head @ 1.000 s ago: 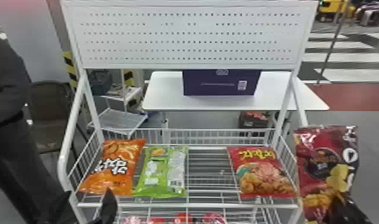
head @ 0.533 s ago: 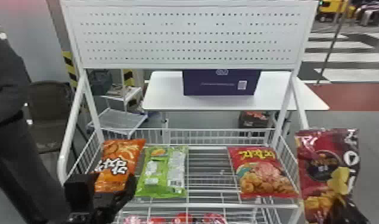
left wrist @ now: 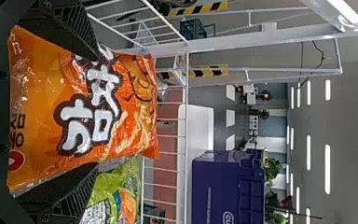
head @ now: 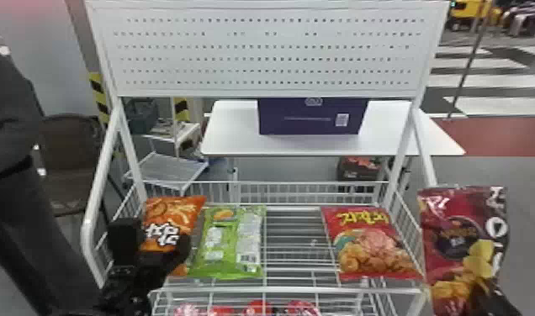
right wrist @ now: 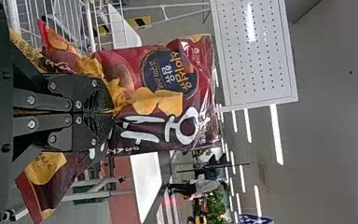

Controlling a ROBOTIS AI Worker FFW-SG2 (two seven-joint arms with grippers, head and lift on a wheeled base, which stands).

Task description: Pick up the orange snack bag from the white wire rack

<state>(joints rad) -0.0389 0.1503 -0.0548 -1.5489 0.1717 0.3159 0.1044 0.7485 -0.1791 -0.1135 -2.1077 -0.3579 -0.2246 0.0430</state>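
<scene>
My left gripper (head: 155, 248) is at the left end of the white wire rack (head: 296, 290), its open fingers on either side of the orange snack bag (head: 170, 218). In the left wrist view the orange bag (left wrist: 84, 107) lies between the two spread fingers of the left gripper (left wrist: 95, 109), its printed front showing. My right gripper (head: 489, 304) is beside the rack's right end, holding a dark red chip bag (head: 456, 235) upright. The right wrist view has the right gripper (right wrist: 105, 112) closed on that dark red bag (right wrist: 168, 88), pinching its middle.
A green snack bag (head: 229, 239) leans right beside the orange one, and a red snack bag (head: 372, 243) lies at the rack's right. Red packages (head: 258, 309) are on the lower shelf. A perforated white panel (head: 266, 50) stands above; behind are a white table (head: 233, 134) and purple box (head: 313, 117).
The left gripper has come down and moved inward and forward, its fingers now around the orange bag. The right gripper and its bag have stayed nearly in place.
</scene>
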